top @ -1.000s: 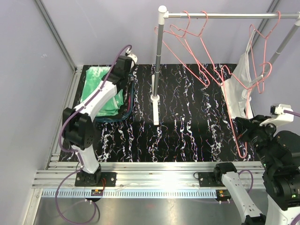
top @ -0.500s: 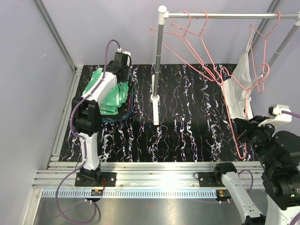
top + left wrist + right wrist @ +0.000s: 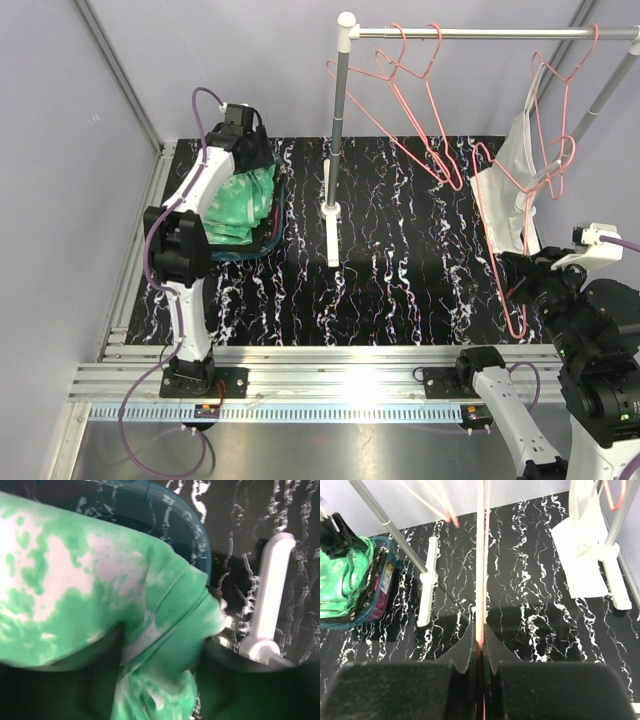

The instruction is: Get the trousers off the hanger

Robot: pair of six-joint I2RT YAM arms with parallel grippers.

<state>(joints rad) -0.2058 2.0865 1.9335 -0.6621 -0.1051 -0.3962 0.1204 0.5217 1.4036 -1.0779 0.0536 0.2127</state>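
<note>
Nearest, at 4 o'clock, the right gripper [image 3: 480, 645] was pinched tight on the wire of a pink hanger [image 3: 482, 555]. Farther off, at 10 o'clock, the green-and-white trousers [image 3: 240, 205] lay in a blue tub [image 3: 235, 254]. The left gripper [image 3: 252, 152] was right over them, partly open; I could not tell if it was still moving. At 2 o'clock, a white cloth [image 3: 505, 190] hung under the rail [image 3: 480, 33].

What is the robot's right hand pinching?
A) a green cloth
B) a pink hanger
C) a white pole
B: in the right wrist view, the right gripper is closed on the thin wire of the pink hanger.
</note>
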